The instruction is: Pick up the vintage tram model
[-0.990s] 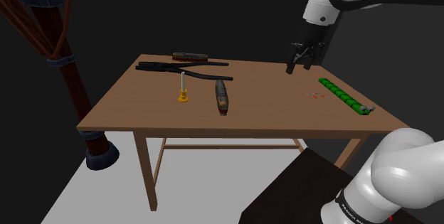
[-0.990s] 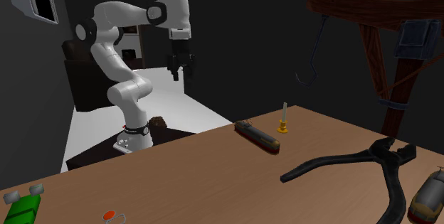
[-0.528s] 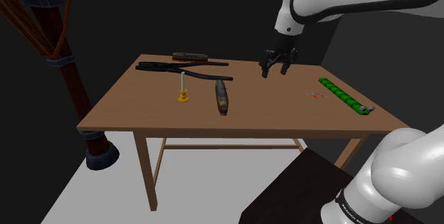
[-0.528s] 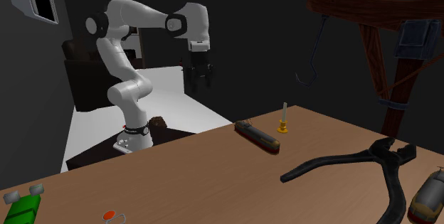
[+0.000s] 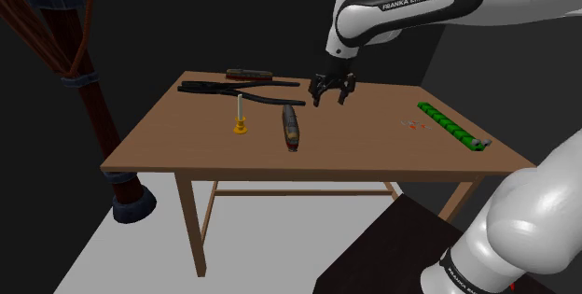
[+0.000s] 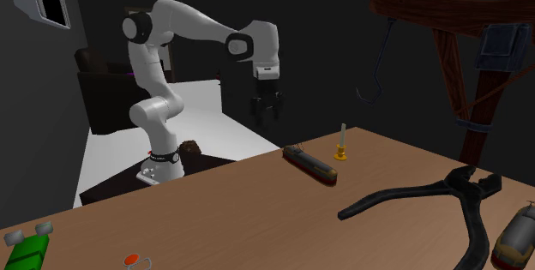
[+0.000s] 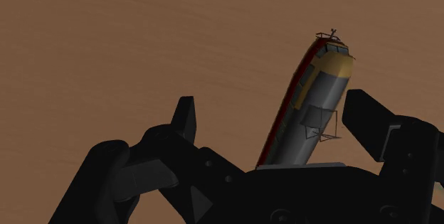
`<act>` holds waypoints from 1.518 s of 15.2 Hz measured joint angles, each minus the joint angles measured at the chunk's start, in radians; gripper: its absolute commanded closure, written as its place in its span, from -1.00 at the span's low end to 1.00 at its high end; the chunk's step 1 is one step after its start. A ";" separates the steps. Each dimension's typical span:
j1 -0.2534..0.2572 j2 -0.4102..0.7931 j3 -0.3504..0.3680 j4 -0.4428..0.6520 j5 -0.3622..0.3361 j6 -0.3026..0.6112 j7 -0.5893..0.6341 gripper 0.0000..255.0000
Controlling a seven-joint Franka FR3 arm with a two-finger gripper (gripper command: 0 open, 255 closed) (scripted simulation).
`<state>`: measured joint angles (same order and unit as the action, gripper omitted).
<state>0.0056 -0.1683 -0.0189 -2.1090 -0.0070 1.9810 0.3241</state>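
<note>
The tram model (image 5: 290, 126) is long and slim, with a grey roof, a red side and a yellow end. It lies flat near the middle of the wooden table (image 5: 373, 147). In the second exterior view the tram (image 6: 310, 164) lies close to the table's far edge. My black gripper (image 5: 333, 91) hangs above the table, a little behind the tram and towards the shoulder view's right, and is open. The gripper (image 6: 264, 111) holds nothing. In the wrist view the tram (image 7: 313, 98) lies below the gripper (image 7: 271, 107), nearer the right finger, with neither finger touching it.
A small white candle in a yellow holder (image 5: 241, 120) stands upright beside the tram. Large black pliers (image 5: 244, 92) and a second tram-like model (image 5: 248, 74) lie at the table's back. A green segmented toy (image 5: 452, 126) and a small red item (image 5: 413, 125) lie on the shoulder view's right. A wooden post (image 5: 84, 77) stands left.
The arm has swung towards the shoulder view's left, carrying the gripper from over the table's back right to near the tram. The fingers stayed apart. Nothing on the table moved.
</note>
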 measured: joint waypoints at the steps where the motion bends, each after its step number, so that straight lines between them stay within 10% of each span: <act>1: 0.000 0.033 0.000 0.025 0.004 0.007 0.008 -1.00; 13: 0.004 0.512 0.004 0.438 0.058 0.061 0.110 -1.00; 21: 0.001 0.560 0.004 0.403 0.065 0.143 0.106 -1.00; 22: 0.001 0.563 0.004 0.403 0.065 0.146 0.106 1.00; 23: 0.001 0.564 0.004 0.403 0.065 0.147 0.106 1.00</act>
<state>0.0069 0.3958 -0.0148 -1.7060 0.0578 2.1283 0.4304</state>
